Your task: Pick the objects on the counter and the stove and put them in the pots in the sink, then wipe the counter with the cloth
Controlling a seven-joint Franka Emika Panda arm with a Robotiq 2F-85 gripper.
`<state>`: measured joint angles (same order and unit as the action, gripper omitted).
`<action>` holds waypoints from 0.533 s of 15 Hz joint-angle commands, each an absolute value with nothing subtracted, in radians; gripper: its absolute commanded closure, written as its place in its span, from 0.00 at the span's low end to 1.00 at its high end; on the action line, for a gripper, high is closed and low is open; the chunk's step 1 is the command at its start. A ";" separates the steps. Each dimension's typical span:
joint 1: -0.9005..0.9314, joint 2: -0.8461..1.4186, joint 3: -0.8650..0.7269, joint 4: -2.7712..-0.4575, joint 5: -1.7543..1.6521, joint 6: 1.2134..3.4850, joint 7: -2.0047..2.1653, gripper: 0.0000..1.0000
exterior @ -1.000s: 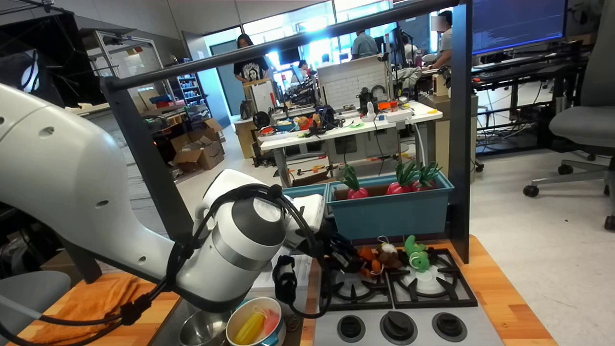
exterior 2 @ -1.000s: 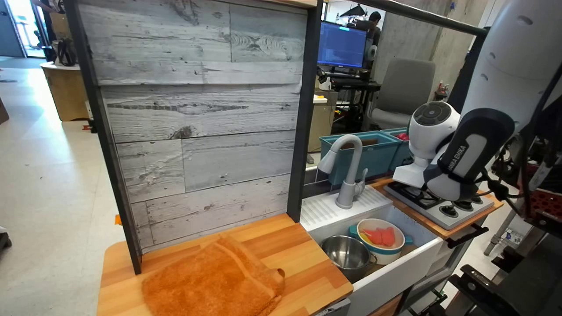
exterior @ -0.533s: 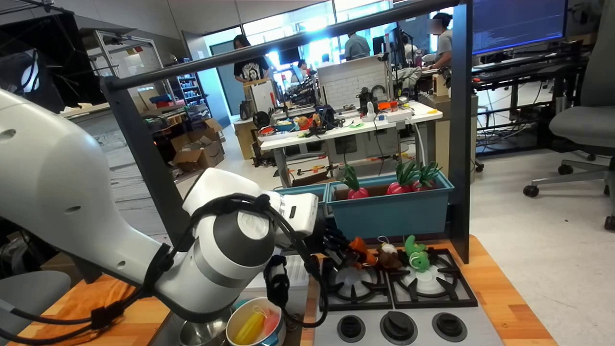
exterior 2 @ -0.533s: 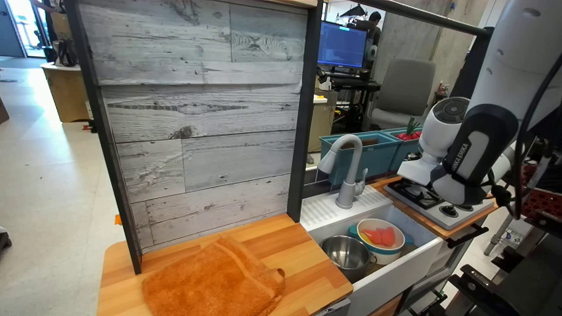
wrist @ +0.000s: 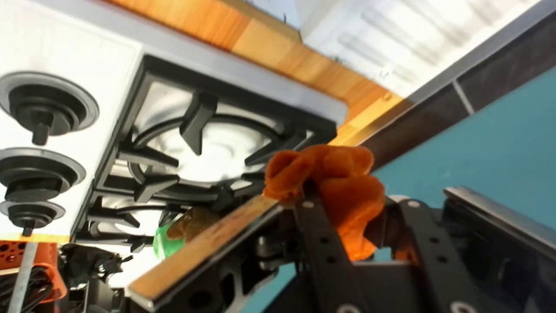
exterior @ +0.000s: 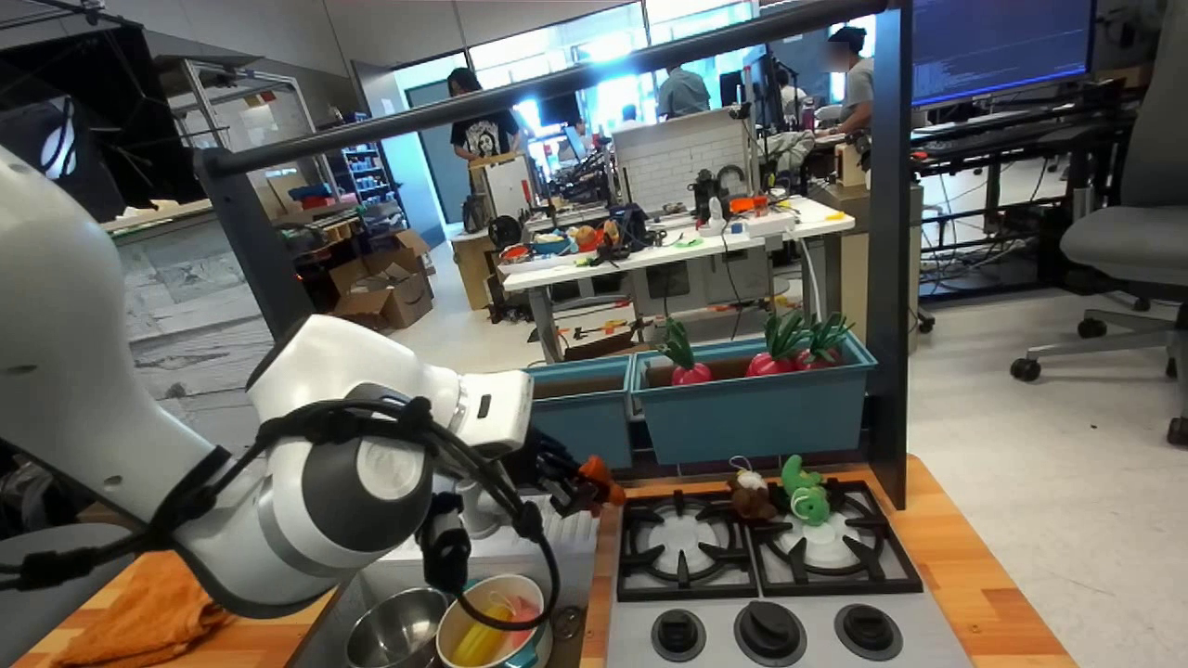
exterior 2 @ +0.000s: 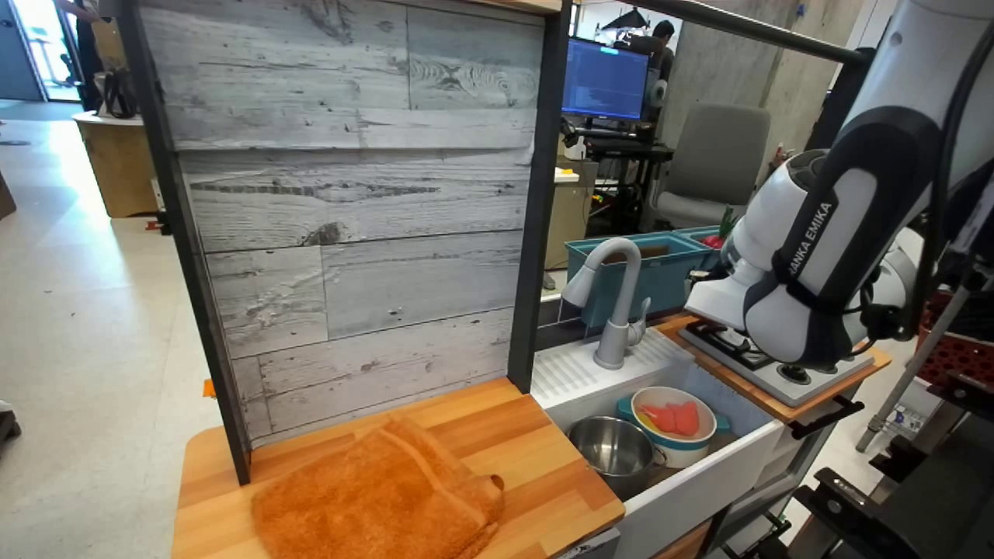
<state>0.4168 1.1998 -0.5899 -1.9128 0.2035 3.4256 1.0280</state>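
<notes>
A white robot arm (exterior: pixel 251 529) bends low, and the jaws of its gripper (exterior: pixel 583 490) are closed around an orange plush toy (wrist: pixel 349 191), whose soft folds bulge out between them in the wrist view. In an exterior view, that toy appears near the teal planters (exterior: pixel 756 417), over the back end of the wooden strip (exterior: pixel 604 571) dividing the stove (exterior: pixel 722 620) from the sink (exterior 2: pixel 703 497); how high it hangs cannot be told. Toward the back of the stove, a brown-and-white plush toy (exterior: pixel 752 496) with a thin loop at its top sits just beside a green plush toy (exterior: pixel 807 492). Three black knobs (exterior: pixel 769 634) line the stove's front. In the sink, visible in both exterior views, a stainless-steel pot (exterior 2: pixel 602 442) stands right beside a white-and-teal pot (exterior 2: pixel 691 458), the latter holding a long yellow item (exterior: pixel 481 642) and a coral-pink item (exterior 2: pixel 675 418). A gray faucet (exterior 2: pixel 621 318) rises behind them. Across the sink from the stove, the orange cloth (exterior 2: pixel 380 497) lies slightly rumpled on the wooden tabletop (exterior 2: pixel 551 481). One planter holds three red radishes (exterior: pixel 770 363) with green leaves.
</notes>
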 commanded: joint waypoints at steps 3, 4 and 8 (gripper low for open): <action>0.341 1.055 -0.396 -2.027 0.245 3.394 0.749 0.95; 0.338 1.048 -0.378 -2.035 0.257 3.379 0.720 0.95; 0.299 1.036 -0.280 -2.059 0.309 3.450 0.634 0.95</action>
<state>0.3421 1.0869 -0.3594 -2.0144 0.2587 3.4003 0.7296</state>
